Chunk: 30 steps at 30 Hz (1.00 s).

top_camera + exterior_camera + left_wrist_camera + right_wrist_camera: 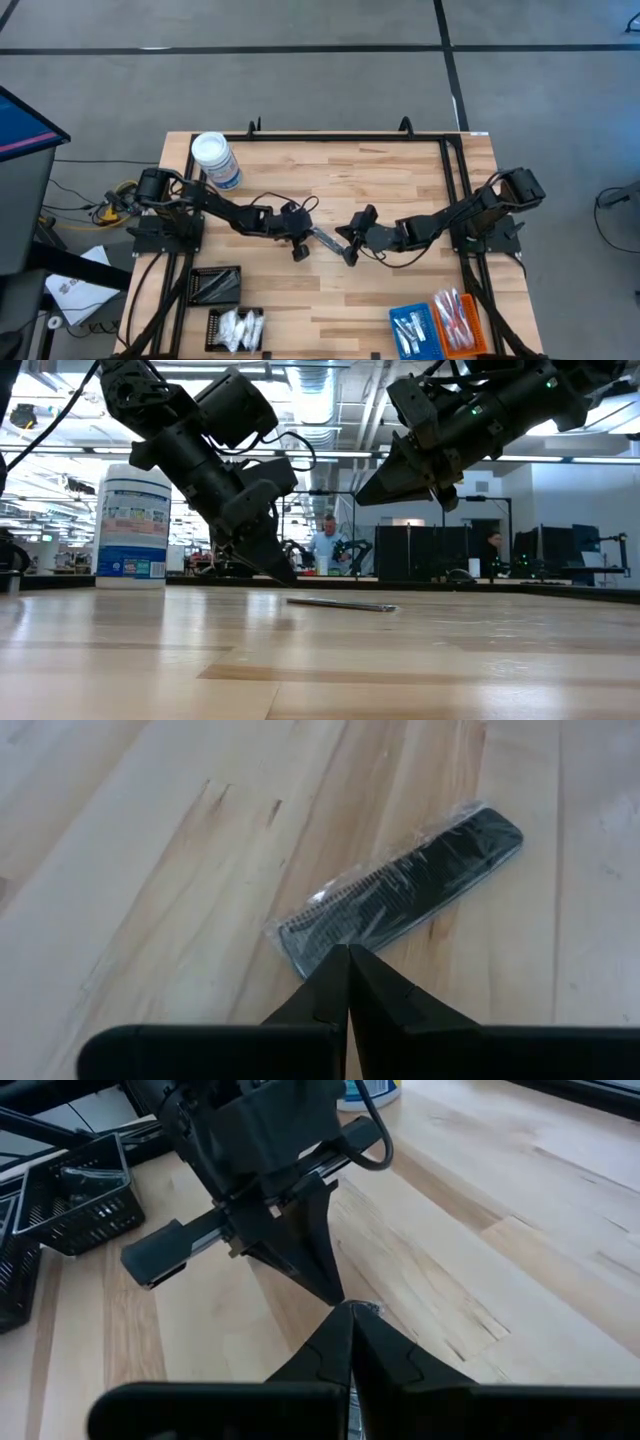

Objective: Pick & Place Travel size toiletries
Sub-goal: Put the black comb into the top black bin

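- A black comb [400,885] in a clear wrapper lay flat on the bare wooden table [400,180], near the middle, between the two grippers.
- In the low view the comb [340,603] showed as a thin dark strip resting on the tabletop, with nothing lifting it.
- The left gripper [298,250] hung at the comb's left end, pointing down at a slant; its fingers [340,995] were pressed together, tips meeting just at the near end of the wrapper.
- Whether those tips touched the wrapper could not be told from the left wrist view.
- The right gripper [351,252] sat at the comb's other end, raised well above the table in the low view [400,485].
- Its fingers [345,1345] were also pressed together, holding nothing, with a bit of crinkled wrapper showing just past their tips.
- The left gripper's closed wedge [310,1255] stood close opposite it in the right wrist view, tips nearly meeting.
- A white-lidded jar [215,160] stood upright at the table's far left corner, well apart from the comb.
- At the near left edge sat a black tray [216,285] with dark sticks and another tray of white sachets [236,328].
- At the near right edge a blue tray [413,326] and an orange tray [457,320] held wrapped items, side by side.
- A person [325,545] stood far off in the room beyond the table.
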Each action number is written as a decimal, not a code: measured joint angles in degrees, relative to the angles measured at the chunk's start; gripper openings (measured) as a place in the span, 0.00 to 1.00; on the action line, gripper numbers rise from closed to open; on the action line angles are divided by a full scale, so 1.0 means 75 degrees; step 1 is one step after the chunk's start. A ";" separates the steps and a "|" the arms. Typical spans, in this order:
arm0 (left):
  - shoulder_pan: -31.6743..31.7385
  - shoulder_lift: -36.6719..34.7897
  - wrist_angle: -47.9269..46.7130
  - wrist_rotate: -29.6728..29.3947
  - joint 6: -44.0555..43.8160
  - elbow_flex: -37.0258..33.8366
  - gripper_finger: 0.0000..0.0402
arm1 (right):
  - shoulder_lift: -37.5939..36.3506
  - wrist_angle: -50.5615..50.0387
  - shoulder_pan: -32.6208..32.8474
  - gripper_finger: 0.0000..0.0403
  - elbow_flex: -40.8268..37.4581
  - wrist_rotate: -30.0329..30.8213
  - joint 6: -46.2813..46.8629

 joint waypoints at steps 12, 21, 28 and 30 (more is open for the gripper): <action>0.0000 0.0000 -0.0003 -0.0133 -0.0018 0.0000 0.00 | 0.0000 -0.0012 0.0000 0.00 0.0000 0.0000 0.0000; 0.0000 0.0065 -0.0015 -0.0192 -0.0023 0.0029 0.00 | 0.0000 -0.0023 0.0000 0.00 0.0000 0.0000 0.0000; -0.0020 0.0212 -0.0027 -0.0285 0.0039 0.0134 0.00 | 0.0001 -0.0070 0.0000 0.00 0.0000 0.0000 0.0000; -0.0020 0.0204 -0.0072 -0.0285 0.0041 0.0131 0.00 | 0.0003 -0.0073 0.0000 0.00 0.0000 0.0000 0.0000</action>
